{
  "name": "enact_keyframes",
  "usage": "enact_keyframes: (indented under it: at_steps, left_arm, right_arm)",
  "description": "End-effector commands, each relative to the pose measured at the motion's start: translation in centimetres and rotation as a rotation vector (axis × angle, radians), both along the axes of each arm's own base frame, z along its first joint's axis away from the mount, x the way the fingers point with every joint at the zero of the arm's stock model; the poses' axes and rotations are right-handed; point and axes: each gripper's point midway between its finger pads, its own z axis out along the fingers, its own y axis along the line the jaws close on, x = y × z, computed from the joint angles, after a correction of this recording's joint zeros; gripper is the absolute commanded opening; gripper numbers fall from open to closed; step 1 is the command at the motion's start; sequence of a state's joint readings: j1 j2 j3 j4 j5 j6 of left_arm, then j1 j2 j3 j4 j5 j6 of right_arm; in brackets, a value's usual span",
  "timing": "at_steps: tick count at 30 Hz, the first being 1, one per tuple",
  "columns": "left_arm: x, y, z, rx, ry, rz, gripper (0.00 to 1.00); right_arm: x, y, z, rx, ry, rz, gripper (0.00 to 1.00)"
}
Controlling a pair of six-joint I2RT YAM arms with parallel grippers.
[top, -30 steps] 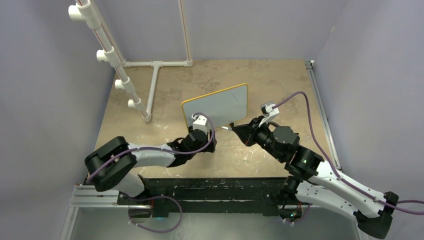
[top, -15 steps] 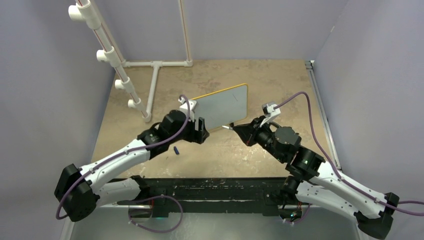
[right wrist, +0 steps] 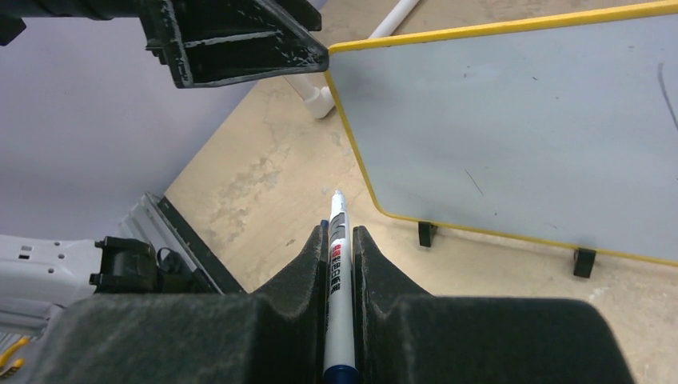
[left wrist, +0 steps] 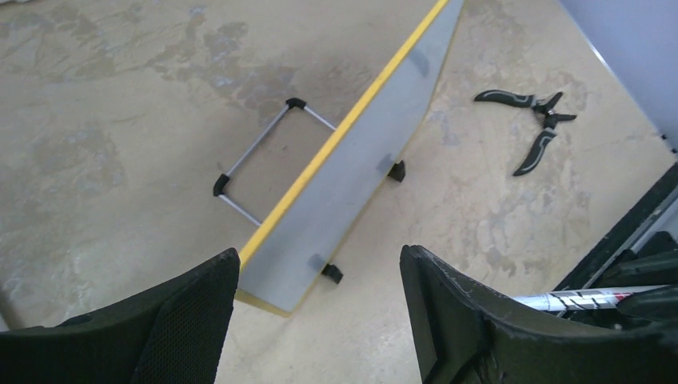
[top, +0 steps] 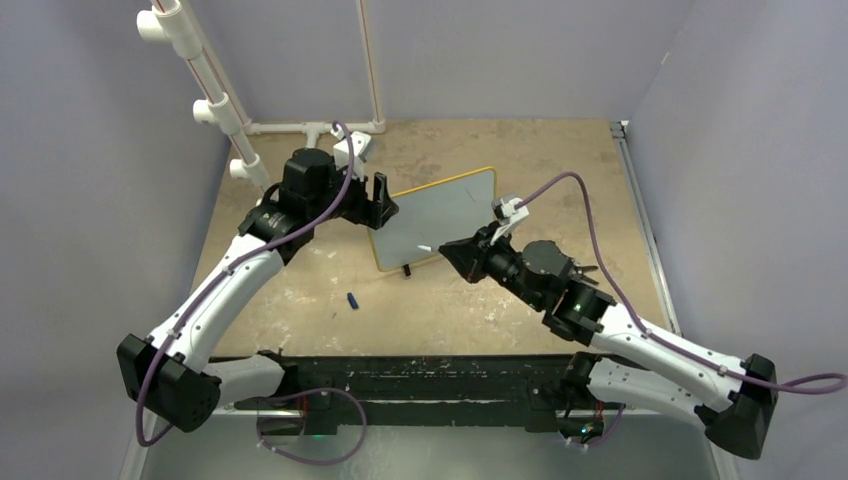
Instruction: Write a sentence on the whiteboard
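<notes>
The whiteboard stands on its black feet mid-table, white with a yellow frame; it also shows in the left wrist view and the right wrist view. No blue words of the sentence show on it, only faint grey marks. My left gripper is open and empty, above the board's left end. My right gripper is shut on a white marker with its tip bare, in front of the board's lower left corner and apart from it.
A small blue cap lies on the table in front of the board. A white pipe rack stands at the far left. Black pliers lie right of the board. A wire stand props the board from behind.
My left arm rose and swung from the board's near side to above its left end, uncovering the blue cap. My right gripper moved left with the marker, closer to the board's front.
</notes>
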State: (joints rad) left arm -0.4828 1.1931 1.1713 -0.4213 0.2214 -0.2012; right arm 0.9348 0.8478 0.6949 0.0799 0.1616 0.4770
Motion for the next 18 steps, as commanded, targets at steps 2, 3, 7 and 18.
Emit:
enact_keyframes:
  at_steps: [2,3,7,18]
  left_arm:
    - [1.5,2.3,-0.4,0.045,-0.033,-0.001,0.73]
    - [1.9,2.9,-0.7,0.044,-0.029,0.021,0.73]
    - [3.2,4.8,-2.2,0.014,0.016,0.055,0.72]
    - [3.0,4.4,-5.4,0.032,0.048,-0.037,0.51]
  right_arm:
    - [1.5,2.2,4.1,0.056,-0.123,0.034,0.00]
    - [1.9,2.4,4.1,0.051,-0.126,0.034,0.00]
    - [3.3,2.9,4.3,0.070,-0.143,0.070,0.00]
    - [6.1,4.6,4.6,0.043,-0.213,0.088,0.00]
